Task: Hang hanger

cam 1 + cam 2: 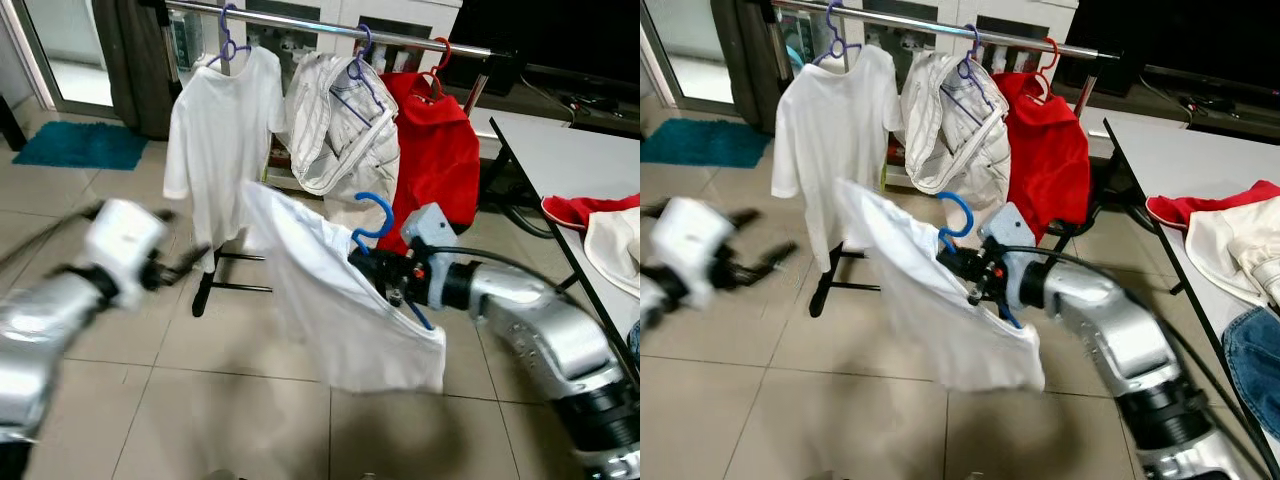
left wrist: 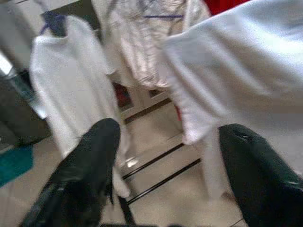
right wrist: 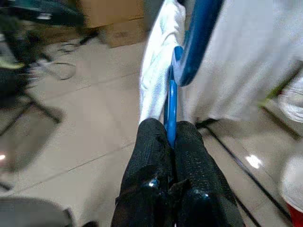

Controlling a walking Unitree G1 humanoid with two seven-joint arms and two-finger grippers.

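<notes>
While its hook points upward short of the rail, the blue hanger carries a white shirt that billows out in mid-air, low and in front of the clothes rail. The right gripper has its two black fingers pressed together on the hanger's blue bar just under the hook, as the right wrist view shows, with the cloth bunched beside the pinch. Left of the hanger, the left gripper hovers apart from the shirt with its fingers spread and nothing between them; it is blurred in the head views.

On the rail behind the hanger hang a white T-shirt on a purple hanger, a pale jacket and a red garment. The roomiest gap appears to lie between the T-shirt and the jacket, above and behind the carried hook. Doing this step well likely means lifting the hook above the rail there, keeping it upright and square to the bar, then lowering until it catches before the pinch relaxes. A swinging shirt could drag the hook sideways, so a slow approach seems wise. Right of the hanger, a table holds more clothes.
</notes>
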